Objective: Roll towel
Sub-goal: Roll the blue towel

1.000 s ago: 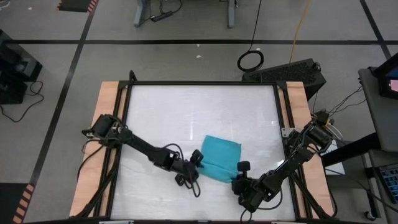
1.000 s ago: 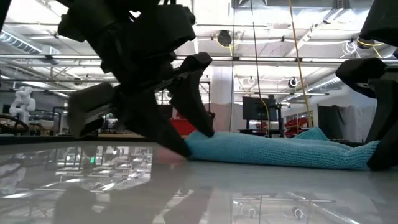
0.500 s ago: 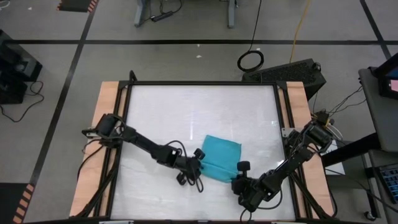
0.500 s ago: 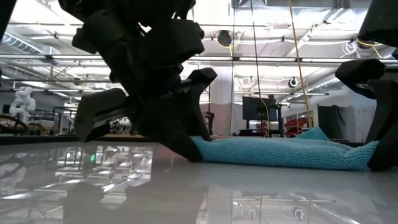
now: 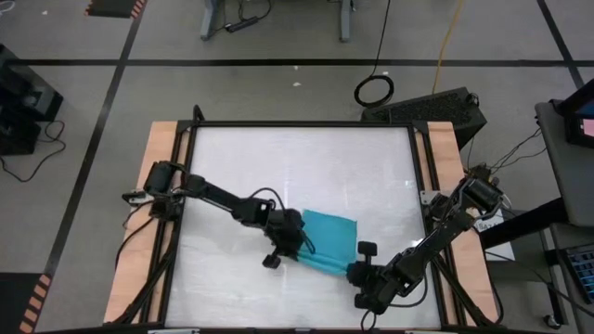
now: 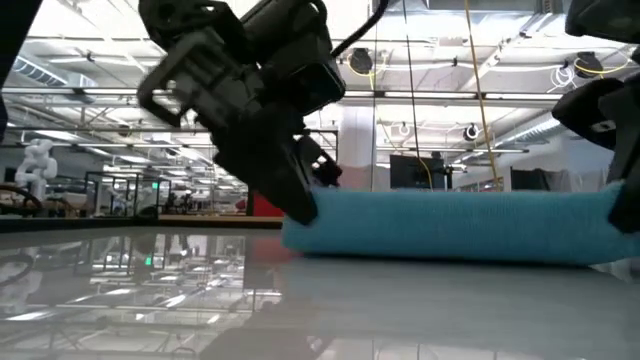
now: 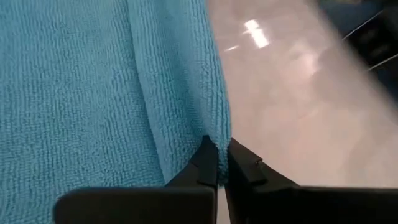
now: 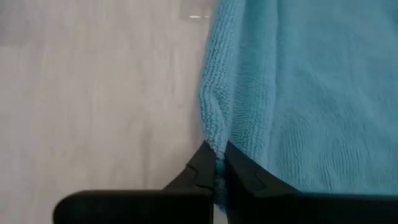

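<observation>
Soft looped-pile turquoise towel (image 5: 329, 238) lower centre of the high view on a glossy white table (image 5: 278, 167), left gripper (image 7: 217, 163) pinched on its left hem, right gripper (image 8: 216, 163) pinched on its lower right hem, near edge lifted and folded over, bare tabletop above.

Towel (image 5: 327, 238) on table (image 5: 297, 167), between left claw (image 5: 295, 243), right claw (image 5: 356, 270).
</observation>
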`<state>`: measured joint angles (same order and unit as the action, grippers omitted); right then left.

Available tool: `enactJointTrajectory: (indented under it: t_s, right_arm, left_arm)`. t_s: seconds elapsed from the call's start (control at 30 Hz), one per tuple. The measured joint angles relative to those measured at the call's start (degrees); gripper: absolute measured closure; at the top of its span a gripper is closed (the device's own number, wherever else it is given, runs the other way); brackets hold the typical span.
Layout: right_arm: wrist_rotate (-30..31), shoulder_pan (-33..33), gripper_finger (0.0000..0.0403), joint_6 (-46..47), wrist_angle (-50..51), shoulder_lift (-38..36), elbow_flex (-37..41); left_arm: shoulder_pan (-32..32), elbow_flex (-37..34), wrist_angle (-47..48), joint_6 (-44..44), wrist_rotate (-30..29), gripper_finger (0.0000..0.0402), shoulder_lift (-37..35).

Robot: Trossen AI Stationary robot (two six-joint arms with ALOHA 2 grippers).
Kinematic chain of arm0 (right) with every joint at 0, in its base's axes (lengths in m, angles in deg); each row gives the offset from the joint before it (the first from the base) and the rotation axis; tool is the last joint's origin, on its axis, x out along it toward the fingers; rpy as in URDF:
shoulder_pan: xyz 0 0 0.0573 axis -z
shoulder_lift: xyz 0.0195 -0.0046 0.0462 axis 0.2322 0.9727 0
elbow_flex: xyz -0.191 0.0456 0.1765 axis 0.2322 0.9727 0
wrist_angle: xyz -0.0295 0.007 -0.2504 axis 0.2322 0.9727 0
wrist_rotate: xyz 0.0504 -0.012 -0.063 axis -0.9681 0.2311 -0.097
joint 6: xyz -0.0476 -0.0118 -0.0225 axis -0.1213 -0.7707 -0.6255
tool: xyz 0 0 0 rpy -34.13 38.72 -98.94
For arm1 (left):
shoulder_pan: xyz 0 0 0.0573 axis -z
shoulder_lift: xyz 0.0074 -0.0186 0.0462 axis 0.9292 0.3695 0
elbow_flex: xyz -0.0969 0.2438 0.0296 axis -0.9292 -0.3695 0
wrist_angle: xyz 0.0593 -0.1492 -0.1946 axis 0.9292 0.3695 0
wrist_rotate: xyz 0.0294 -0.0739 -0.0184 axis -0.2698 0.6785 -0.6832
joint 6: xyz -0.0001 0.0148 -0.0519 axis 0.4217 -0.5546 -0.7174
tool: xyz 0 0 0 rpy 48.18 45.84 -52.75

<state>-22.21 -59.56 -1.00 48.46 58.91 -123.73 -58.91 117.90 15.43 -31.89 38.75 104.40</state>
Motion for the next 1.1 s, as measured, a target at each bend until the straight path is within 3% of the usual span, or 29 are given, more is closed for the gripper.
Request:
enactJointTrajectory:
  t_s: [0.17, 0.4, 0.87, 1.1]
  right_arm:
    - [-2.0, 0.9, 0.0399, 6.7, -0.2, -0.1, -0.1]
    - [-8.2, 4.2, 0.0399, 10.2, -1.6, -0.1, -0.1]
    - [-9.4, 6.1, 0.0391, 14.7, -3.6, -0.2, -0.2]
    - [-9.7, 6.0, 0.0321, 11.5, -3.6, -0.2, -0.2]
  left_arm:
    - [-1.3, 0.0, -0.6, -9.4, 6.0, 0.0395, 0.0]
    - [-1.3, 0.0, -0.2, -17.9, 8.1, 0.0396, 0.0]
    - [-0.8, 0.1, 5.9, -21.3, -2.0, 0.0396, -0.2]
    - [-0.8, 0.1, 7.0, -21.3, -3.9, 0.0395, 0.0]
